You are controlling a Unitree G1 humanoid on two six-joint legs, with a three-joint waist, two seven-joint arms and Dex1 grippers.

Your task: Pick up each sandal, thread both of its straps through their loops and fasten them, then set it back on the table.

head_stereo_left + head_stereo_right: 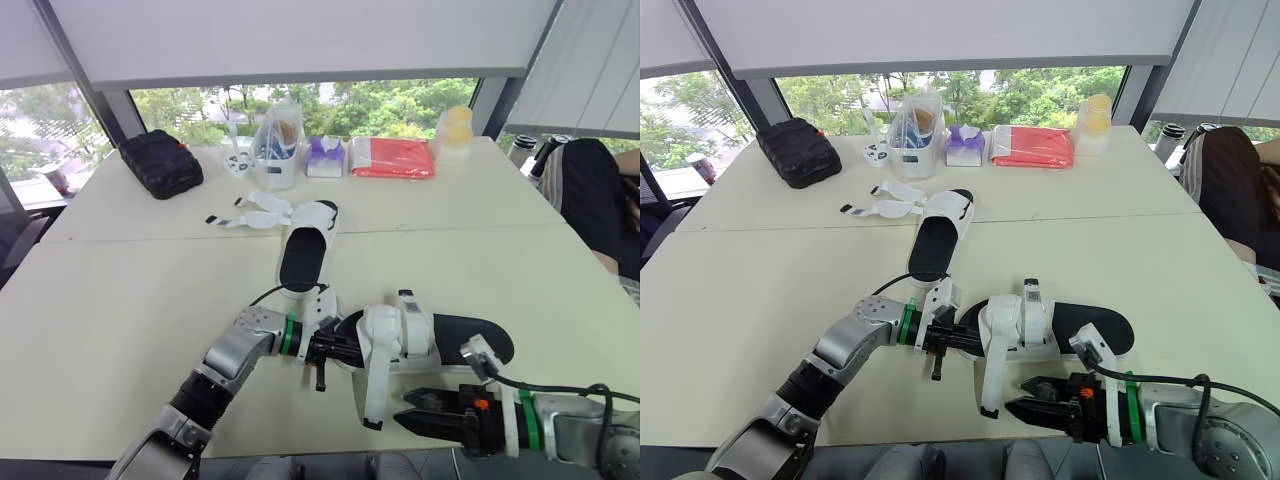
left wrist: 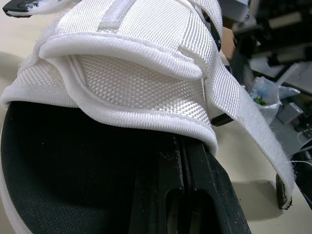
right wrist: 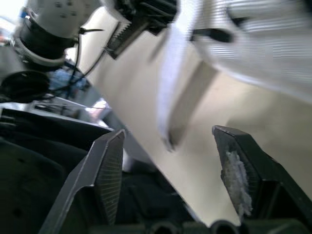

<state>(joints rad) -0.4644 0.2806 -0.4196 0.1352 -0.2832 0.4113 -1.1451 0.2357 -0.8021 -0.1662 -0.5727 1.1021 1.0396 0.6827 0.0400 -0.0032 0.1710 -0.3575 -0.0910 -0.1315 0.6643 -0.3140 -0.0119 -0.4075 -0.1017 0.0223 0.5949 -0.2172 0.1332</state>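
Observation:
The near sandal (image 1: 420, 340), white woven upper on a black footbed, lies at the table's front edge. My left gripper (image 1: 342, 350) is shut on its toe end; the fingers (image 2: 187, 195) reach in under the upper (image 2: 131, 73). One loose white strap (image 1: 375, 385) trails from the upper toward the table's front edge. My right gripper (image 1: 412, 412) is open just in front of the sandal, and the strap's tip (image 3: 170, 97) hangs in line with its gap, untouched. The second sandal (image 1: 305, 255) lies farther back, its straps (image 1: 255, 215) undone and spread to its left.
Along the far edge stand a black pouch (image 1: 160, 162), a clear bag of items (image 1: 278, 140), a purple tissue pack (image 1: 325, 155), a red packet (image 1: 392, 157) and a yellow-topped container (image 1: 453, 130). A person (image 1: 600, 200) sits at the right.

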